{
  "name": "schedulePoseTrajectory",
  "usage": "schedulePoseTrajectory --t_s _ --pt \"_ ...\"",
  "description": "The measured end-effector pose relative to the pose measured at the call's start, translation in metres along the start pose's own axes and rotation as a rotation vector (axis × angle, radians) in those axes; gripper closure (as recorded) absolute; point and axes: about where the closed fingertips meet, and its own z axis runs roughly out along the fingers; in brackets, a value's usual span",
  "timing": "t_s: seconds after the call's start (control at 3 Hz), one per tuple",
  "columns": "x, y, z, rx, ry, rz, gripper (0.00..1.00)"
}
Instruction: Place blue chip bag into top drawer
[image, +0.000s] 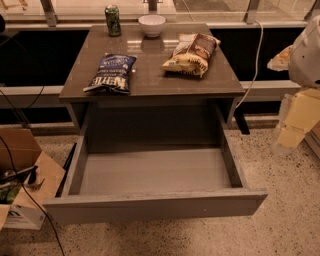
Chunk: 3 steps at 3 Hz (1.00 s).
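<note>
**Drawer open, blue chip bag waiting on the desk**

I am watching the blue chip bag (111, 74) lying flat on the front-left part of the desk (150, 75), lettering up. It is untouched and well apart from the pincer (292, 125), which is hanging off to the right of the desk, near the drawer's right side. The pincer is wide open; the bag is not in it. The top drawer (155, 204) is standing pulled out below the desk's front edge, showing its smooth grey inside. A yellow-and-brown chip bag (192, 54) is sitting on the right half of the desk, with a green can (113, 20) and a white bowl (151, 25) near the back edge. I am judging the reach toward the bag to be the step in hand. The next move is calling for me to swing the arm left across the desk, come down over the navy bag rather than its neighbour, and grip the crinkly foil before carrying it forward over the drawer.
</note>
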Motion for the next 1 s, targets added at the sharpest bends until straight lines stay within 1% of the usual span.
schedulePoseTrajectory --t_s 0.33,0.67,1.0 --pt "-0.001 -0.001 0.000 0.004 -0.005 0.000 0.00" --pt "-0.034 -0.018 0.017 -0.005 -0.080 -0.021 0.00" --pt "-0.087 -0.045 0.048 -0.005 -0.191 -0.023 0.00"
